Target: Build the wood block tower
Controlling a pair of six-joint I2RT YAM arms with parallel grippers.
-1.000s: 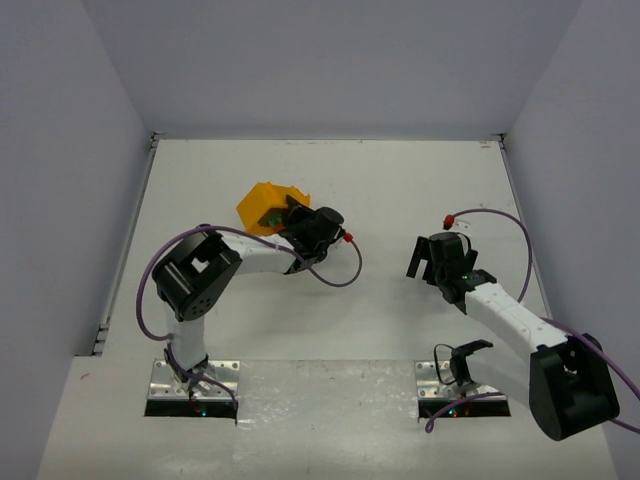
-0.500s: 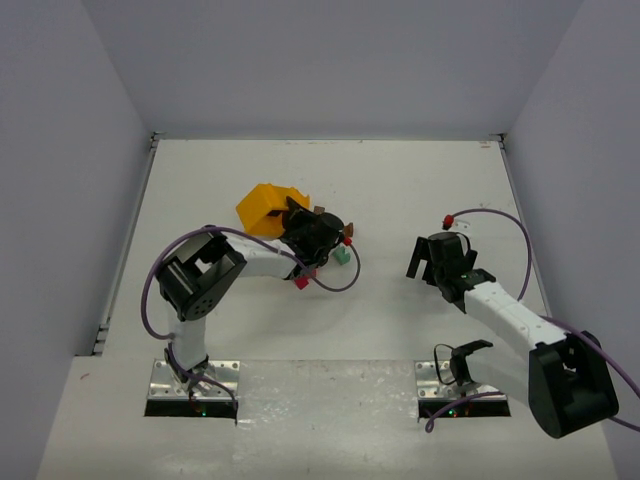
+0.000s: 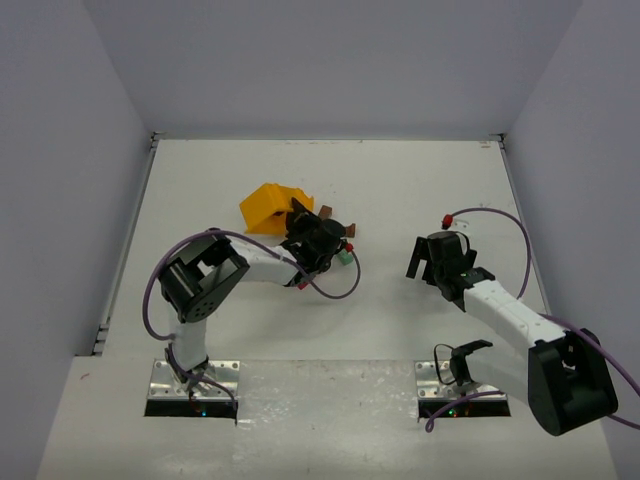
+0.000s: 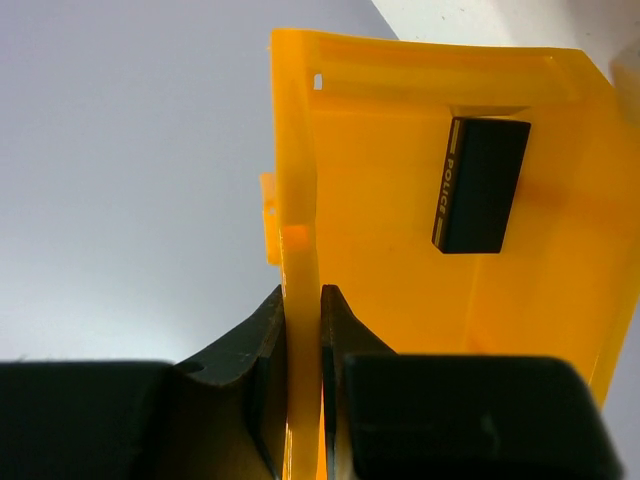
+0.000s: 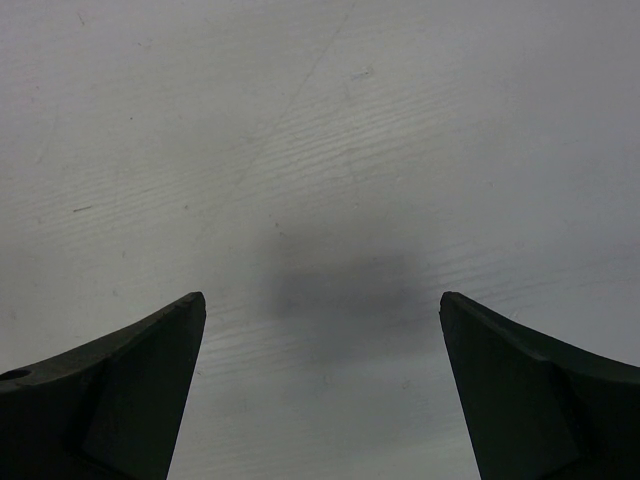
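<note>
My left gripper [image 3: 298, 217] is shut on the side wall of the yellow-orange plastic tray [image 3: 268, 205] and holds it tipped. In the left wrist view the fingers [image 4: 268, 330] pinch that wall [image 4: 298, 250], and a black block [image 4: 480, 185] marked POLICE rests against the tray's inside. Small wood blocks lie on the table beside the left wrist: two brown ones [image 3: 325, 212], a teal one [image 3: 345, 257] and a red one [image 3: 301, 284]. My right gripper [image 3: 426, 262] is open and empty over bare table [image 5: 322, 305], well right of the blocks.
The purple cable of the left arm [image 3: 335, 290] loops on the table just in front of the blocks. The right arm's cable with a red plug [image 3: 446, 219] lies behind the right gripper. White walls close the table at the back and sides.
The left gripper has tipped the tray further. Blocks that were hidden in it a second ago have dropped onto the table beside the wrist. The right arm has not moved.
</note>
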